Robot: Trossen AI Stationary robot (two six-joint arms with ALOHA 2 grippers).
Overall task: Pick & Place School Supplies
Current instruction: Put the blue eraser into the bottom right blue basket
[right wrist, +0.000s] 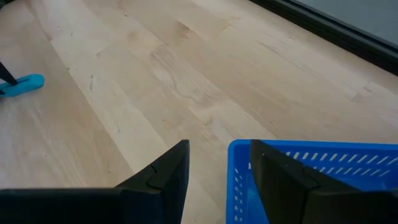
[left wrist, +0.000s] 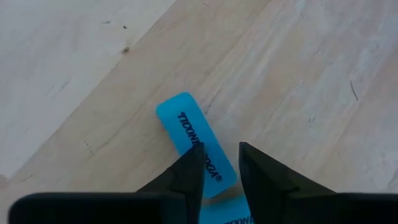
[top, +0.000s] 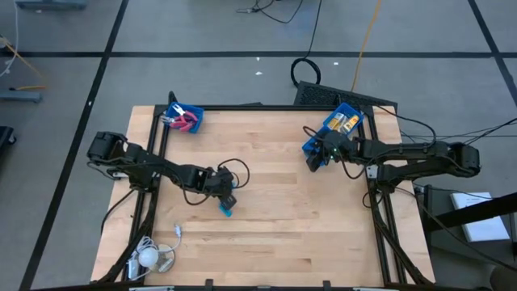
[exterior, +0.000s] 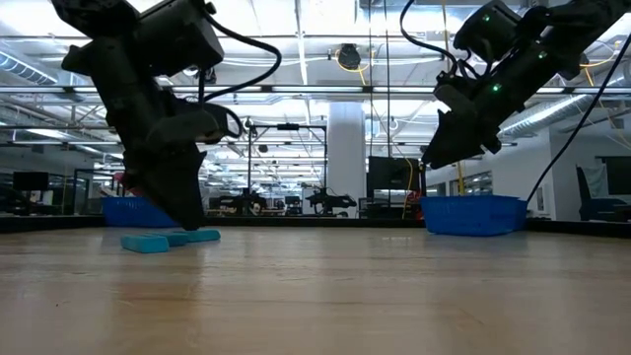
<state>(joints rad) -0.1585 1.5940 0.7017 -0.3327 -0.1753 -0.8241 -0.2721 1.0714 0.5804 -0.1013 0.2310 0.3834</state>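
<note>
From above, the left gripper (top: 227,200) is low over the light-blue erasers (top: 225,210) at the table's centre-left. The right gripper (top: 315,158) hangs at 2 o'clock over a blue bin (top: 339,125) of yellow packets (top: 345,122). The left wrist view shows its fingers (left wrist: 186,177) slightly apart above an eraser (left wrist: 196,144), gripping nothing. The right wrist view shows fingers (right wrist: 165,171) apart, empty.

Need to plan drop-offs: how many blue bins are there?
2. One blue bin at the table's far left, holding scissors; the other at far right, by the right gripper.
</note>
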